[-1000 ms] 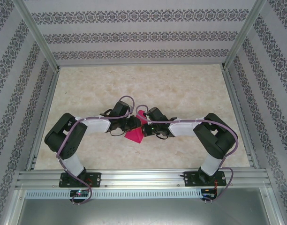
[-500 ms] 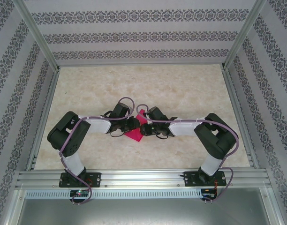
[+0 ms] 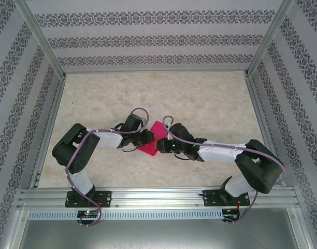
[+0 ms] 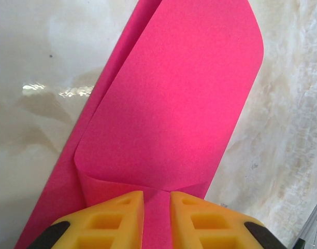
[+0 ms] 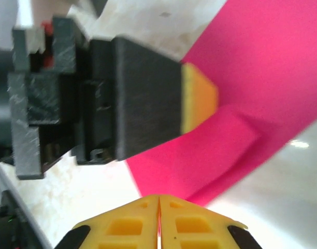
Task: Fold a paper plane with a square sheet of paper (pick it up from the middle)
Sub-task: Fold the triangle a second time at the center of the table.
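You see a pale marbled table (image 3: 200,98) (patterned walls (image 3: 158,39) at twelve o'clock). The left gripper (image 4: 157,207) presses down on the square sheet of paper (image 3: 154,139); the right gripper (image 5: 158,207) is closed, empty.

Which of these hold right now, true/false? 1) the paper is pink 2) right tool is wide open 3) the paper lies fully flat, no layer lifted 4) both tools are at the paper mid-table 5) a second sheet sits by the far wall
1) True. The sheet of paper is magenta-pink.
2) False. The right tool has its yellow fingers pressed together, nothing visible between them.
3) False. In the left wrist view a folded layer curls up off the lower layer just ahead of the left tool.
4) True. Seen from above, both arms reach in to the paper from either side on the table.
5) False. One sheet is visible, at the middle.
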### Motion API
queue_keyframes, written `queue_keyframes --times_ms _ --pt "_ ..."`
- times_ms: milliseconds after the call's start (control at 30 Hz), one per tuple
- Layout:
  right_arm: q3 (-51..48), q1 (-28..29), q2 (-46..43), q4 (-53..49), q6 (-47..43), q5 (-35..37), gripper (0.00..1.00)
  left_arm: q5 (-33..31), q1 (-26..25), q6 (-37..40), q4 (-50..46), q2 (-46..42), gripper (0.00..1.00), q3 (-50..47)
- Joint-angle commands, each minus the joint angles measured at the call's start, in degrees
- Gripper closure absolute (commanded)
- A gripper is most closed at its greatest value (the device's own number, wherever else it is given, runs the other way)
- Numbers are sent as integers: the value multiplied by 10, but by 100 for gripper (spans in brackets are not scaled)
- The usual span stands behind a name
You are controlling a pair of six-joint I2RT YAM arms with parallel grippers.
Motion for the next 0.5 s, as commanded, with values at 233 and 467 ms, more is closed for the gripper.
queue_keyframes --times_ms 233,467 --pt "37 40 101 92 103 -5 93 -9 -1 24 -33 33 77 -18" --pt "31 39 93 80 107 10 92 -9 -1 27 -33 36 77 -16"
